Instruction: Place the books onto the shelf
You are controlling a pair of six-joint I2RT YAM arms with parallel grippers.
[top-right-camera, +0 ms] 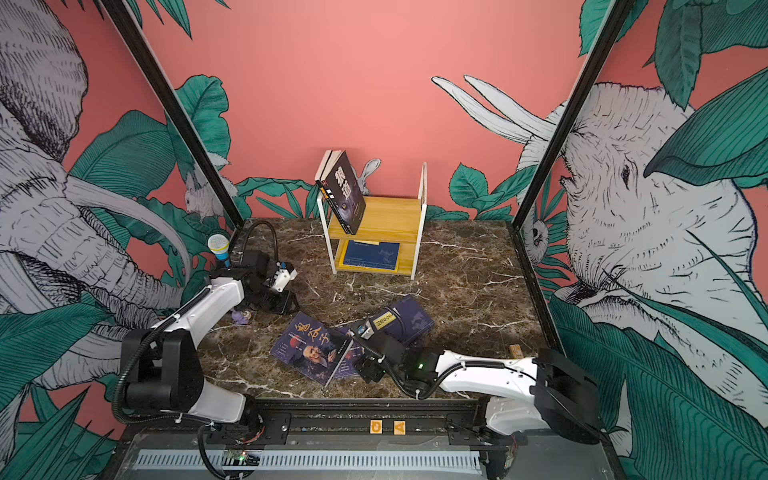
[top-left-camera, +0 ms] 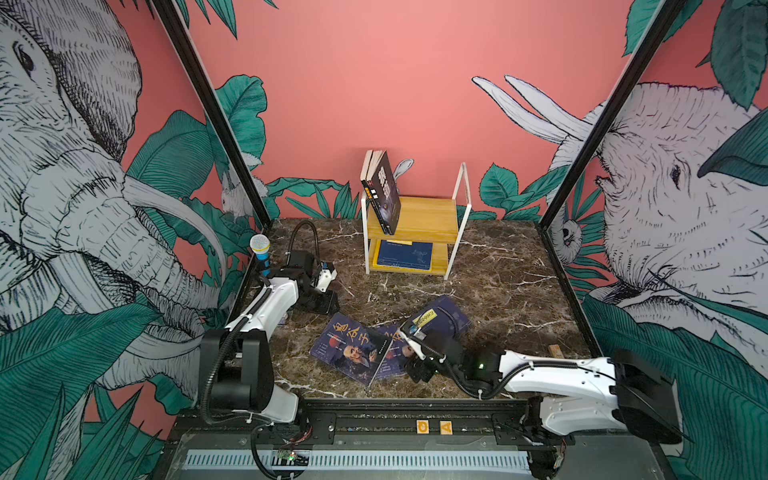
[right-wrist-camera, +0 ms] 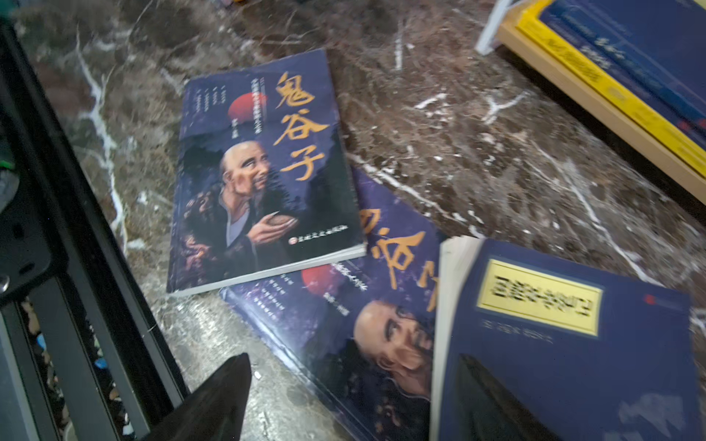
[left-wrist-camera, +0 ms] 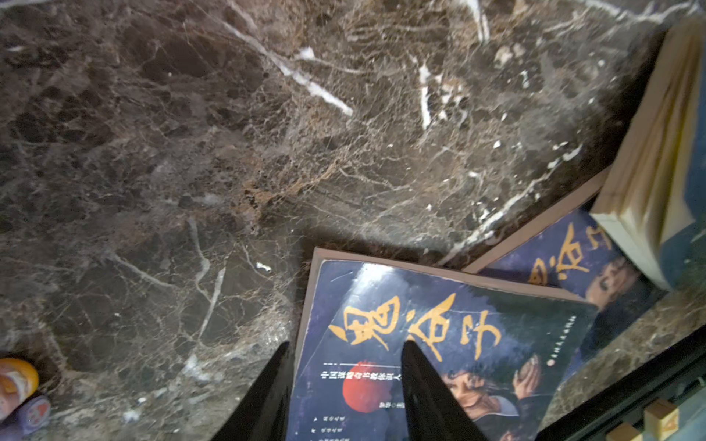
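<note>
Left gripper [left-wrist-camera: 345, 345] half-open astride edge of navy old-man-portrait paperback [top-left-camera: 353, 353], flat on dark marble table [top-left-camera: 498, 291], well apart from yellowish wooden white-framed shelf [top-left-camera: 428, 216]. Right gripper [right-wrist-camera: 353, 357] wide, empty. Risk: jaws skid off thin cover.

Both arms low, jaws apart.
Left arm [top-left-camera: 272, 303] extended forward, left gripper [left-wrist-camera: 345, 343] partly spread; right arm [top-left-camera: 552, 374] angled toward the middle, right gripper [right-wrist-camera: 349, 362] spread wide.
</note>
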